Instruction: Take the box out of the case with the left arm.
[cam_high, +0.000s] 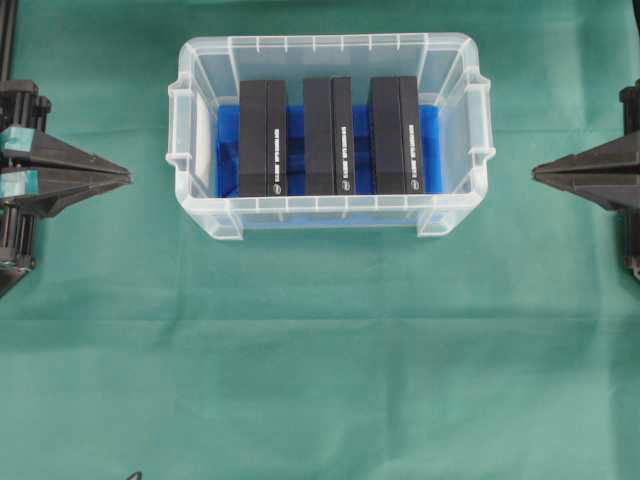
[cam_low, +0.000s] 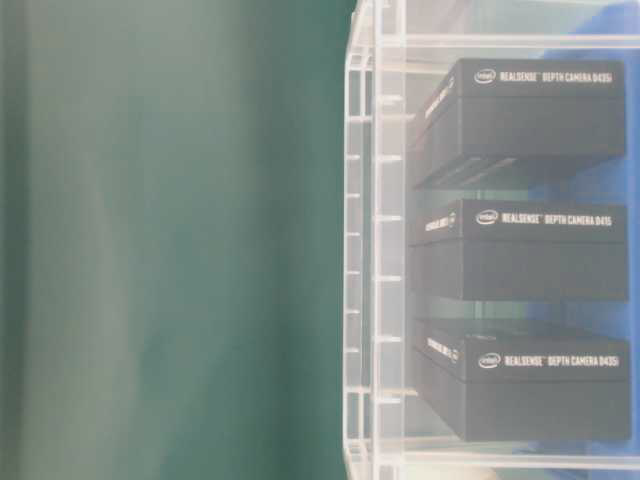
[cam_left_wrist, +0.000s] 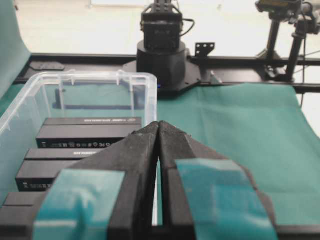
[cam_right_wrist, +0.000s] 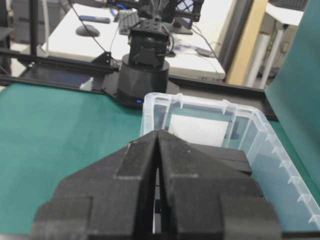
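A large clear plastic rectangular case (cam_high: 327, 215) with rim handles and a blue-lined floor is set toward one edge of the green cloth-covered table (cam_high: 320, 380), between the two arms, presumably so that either could reach it; three long black cardboard boxes are stood on edge inside it, side by side with gaps between, which should leave room for fingers to be slipped in; the left box (cam_high: 262, 138) lies nearest the left gripper (cam_high: 125, 177), the middle box (cam_high: 328, 136) and the right box (cam_high: 396, 135) farther off. The left gripper, black with teal tape, is seen with its jaws pressed together and nothing between them, held well apart from the case; the right gripper (cam_high: 537, 171) is likewise closed and empty on the far side. No box has been lifted; the task is judged not yet begun. Which box is meant cannot be told. In the table-level view one long side of the case is shown, its wall blurred; in the overhead view both arms are cut off at the edges.
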